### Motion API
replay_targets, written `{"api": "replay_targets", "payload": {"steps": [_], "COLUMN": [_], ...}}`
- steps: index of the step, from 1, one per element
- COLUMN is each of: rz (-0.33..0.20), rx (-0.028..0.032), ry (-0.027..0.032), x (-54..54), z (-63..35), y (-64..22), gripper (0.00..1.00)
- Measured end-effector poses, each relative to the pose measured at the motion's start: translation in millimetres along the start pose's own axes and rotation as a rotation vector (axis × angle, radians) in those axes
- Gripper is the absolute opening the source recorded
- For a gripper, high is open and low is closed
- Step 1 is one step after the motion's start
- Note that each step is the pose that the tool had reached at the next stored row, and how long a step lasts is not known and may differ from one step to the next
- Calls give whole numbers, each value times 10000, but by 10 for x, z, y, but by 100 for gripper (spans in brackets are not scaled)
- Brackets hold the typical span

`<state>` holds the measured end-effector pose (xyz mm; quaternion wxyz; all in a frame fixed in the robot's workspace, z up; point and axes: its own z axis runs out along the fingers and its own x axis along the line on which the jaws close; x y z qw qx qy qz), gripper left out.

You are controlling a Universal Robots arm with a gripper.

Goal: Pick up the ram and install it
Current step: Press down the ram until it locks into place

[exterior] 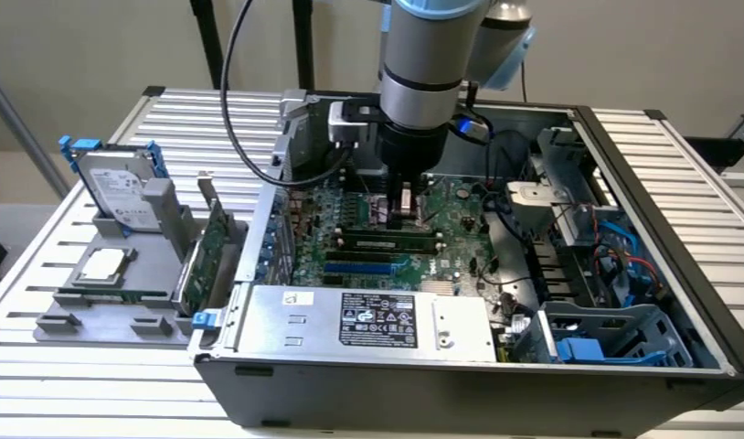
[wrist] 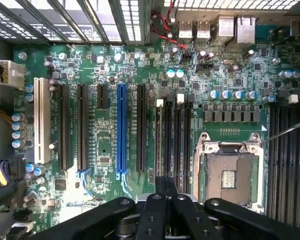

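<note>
At the exterior view's left, a grey holder [exterior: 104,302] carries a hard drive [exterior: 113,187] and an upright expansion card [exterior: 201,261]. To its right lies the open computer case [exterior: 470,384], with the motherboard [exterior: 347,206] exposed. The ram [exterior: 385,241] stands on edge in a long slot near the middle of the board, level along its length, so insertion appears largely done. Whether the end latches have locked cannot be told. The gripper [exterior: 403,208] hangs just beyond the ram, low over the board. In the wrist view its fingers [wrist: 160,200] are drawn together with nothing evident between them, beside the empty CPU socket [wrist: 230,172]. The case rests on a slatted aluminium table [exterior: 689,165]. A plain beige wall [exterior: 91,46] stands behind.
</note>
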<state>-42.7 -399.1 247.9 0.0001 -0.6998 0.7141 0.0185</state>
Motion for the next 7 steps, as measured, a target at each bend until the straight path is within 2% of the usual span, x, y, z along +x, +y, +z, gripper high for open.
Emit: {"api": "replay_targets", "payload": {"steps": [7], "rz": [0], "rx": [0], "ry": [1], "x": [0], "z": [-1], "y": [0], "gripper": [0]}}
